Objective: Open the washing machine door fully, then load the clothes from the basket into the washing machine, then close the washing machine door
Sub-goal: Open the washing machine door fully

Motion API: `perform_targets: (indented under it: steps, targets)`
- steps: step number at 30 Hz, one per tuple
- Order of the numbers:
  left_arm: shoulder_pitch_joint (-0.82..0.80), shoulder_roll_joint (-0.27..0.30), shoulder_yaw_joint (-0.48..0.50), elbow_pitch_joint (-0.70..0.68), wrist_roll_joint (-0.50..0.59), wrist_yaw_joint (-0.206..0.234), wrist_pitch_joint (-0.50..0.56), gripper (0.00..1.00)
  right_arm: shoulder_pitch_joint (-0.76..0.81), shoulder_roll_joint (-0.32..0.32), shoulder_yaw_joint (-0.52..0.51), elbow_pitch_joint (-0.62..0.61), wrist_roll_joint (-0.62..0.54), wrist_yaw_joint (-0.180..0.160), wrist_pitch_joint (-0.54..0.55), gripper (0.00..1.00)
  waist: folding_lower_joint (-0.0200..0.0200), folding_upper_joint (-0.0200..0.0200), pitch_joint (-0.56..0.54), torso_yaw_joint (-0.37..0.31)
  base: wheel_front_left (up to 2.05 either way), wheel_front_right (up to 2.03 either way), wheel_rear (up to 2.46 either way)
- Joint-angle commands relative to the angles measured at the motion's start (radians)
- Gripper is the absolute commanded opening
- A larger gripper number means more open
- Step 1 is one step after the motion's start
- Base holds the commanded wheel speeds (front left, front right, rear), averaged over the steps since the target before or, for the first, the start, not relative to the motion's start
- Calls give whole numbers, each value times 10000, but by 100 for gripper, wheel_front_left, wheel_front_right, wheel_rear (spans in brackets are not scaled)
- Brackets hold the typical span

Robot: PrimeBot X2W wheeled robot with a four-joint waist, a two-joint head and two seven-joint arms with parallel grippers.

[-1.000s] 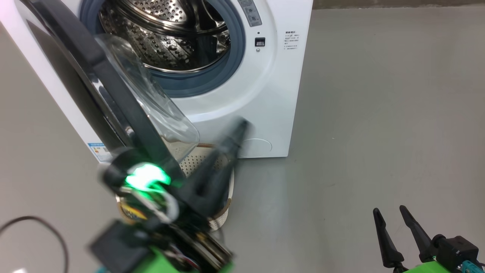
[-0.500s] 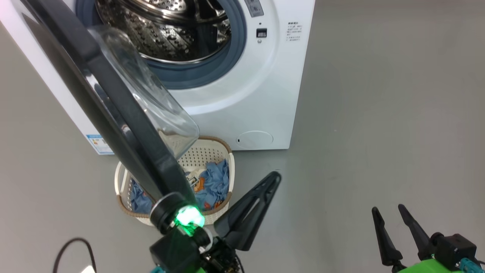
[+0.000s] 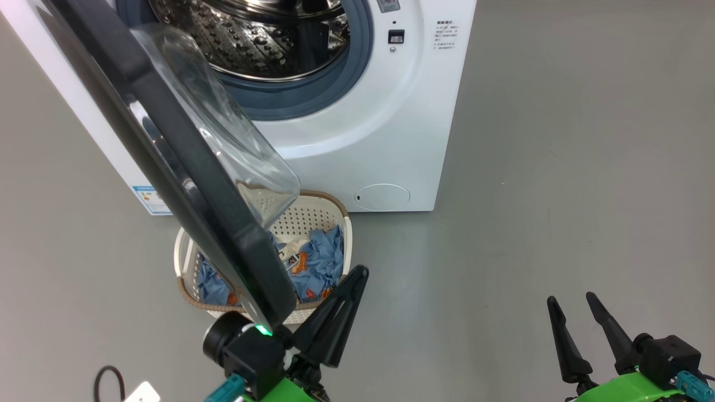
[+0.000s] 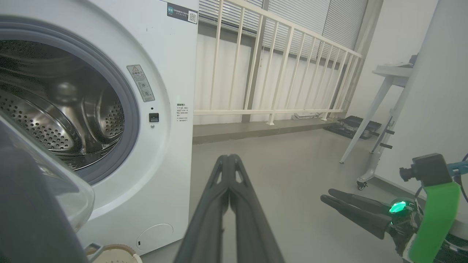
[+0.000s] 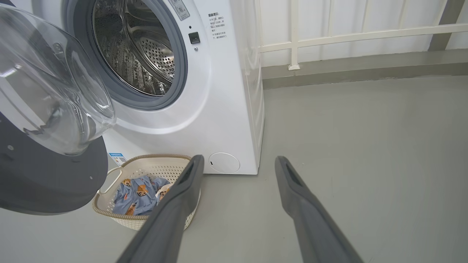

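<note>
The washing machine stands at the top of the head view, its steel drum exposed. The washing machine door is swung out toward me, its glass bowl hanging over the basket. The basket sits on the floor against the machine's front and holds the light-blue clothes. My left gripper is shut on nothing, just right of the basket and below the door's lower edge. My right gripper is open over bare floor at the lower right. The right wrist view shows my right gripper, the basket and the clothes.
Grey floor stretches to the right of the machine. A white railing runs behind it. A table leg on casters stands at the far right. A black cable loops above the floor at the lower left.
My left arm has drawn back and down from in front of the machine, uncovering the basket. The head view has shifted slightly. The right gripper has kept its place.
</note>
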Motion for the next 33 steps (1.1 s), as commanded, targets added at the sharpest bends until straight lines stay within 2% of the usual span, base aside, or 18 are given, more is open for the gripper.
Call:
perform_targets:
  steps: [1, 7, 13, 33]
  targets:
    - [-56, 84, 271, -64, 145, -17, -53, 0, -271, -142, 283, -184, -10, 16, -120, 100, 0, 0, -3, -3, 0, 0, 0]
    - [-150, 206, 253, 1013, 382, -17, -53, 0, -317, -158, 357, -148, 66, 16, -120, 100, 0, 0, -12, -77, 0, 0, 0]
    - [-415, 37, 375, 1773, 250, -17, -53, 0, -299, -155, 402, -77, 110, 16, -120, 100, 0, 0, -35, -167, 0, 0, 0]
    - [-909, -137, 1444, 2310, 356, -17, -53, 0, -364, -45, 300, -47, 244, 16, -120, 100, 0, 0, 269, 6, 0, 0, 0]
